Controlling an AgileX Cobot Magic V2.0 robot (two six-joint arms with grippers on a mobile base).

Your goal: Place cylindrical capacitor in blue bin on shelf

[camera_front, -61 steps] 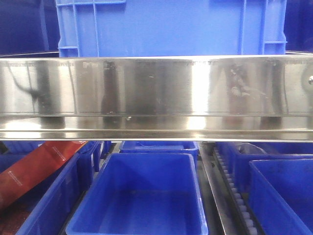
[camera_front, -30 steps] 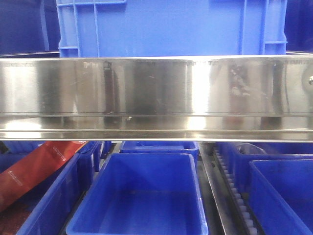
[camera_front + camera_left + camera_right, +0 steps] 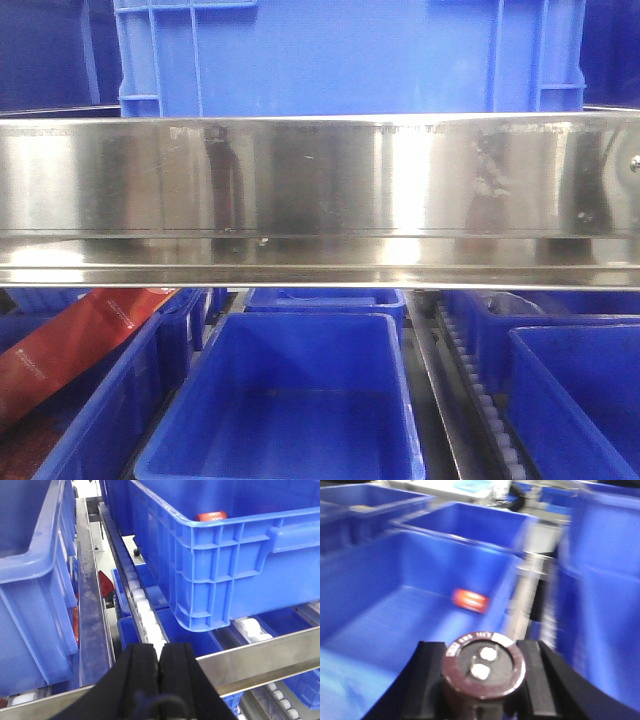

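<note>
Reflections are shifting on the shelf (image 3: 320, 190) rail as the right gripper (image 3: 482, 667), jaws clamped on the cylindrical capacitor (image 3: 484, 667), is carrying it over a blue bin (image 3: 385, 615), needing lowering and release next, while the left gripper (image 3: 159, 667) is hanging pressed closed and empty.

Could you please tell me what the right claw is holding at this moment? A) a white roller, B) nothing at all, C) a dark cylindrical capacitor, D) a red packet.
C: in the right wrist view the right claw has its two black fingers pressed against either side of the dark capacitor, whose rimmed top with two pale terminals faces the camera.
</note>
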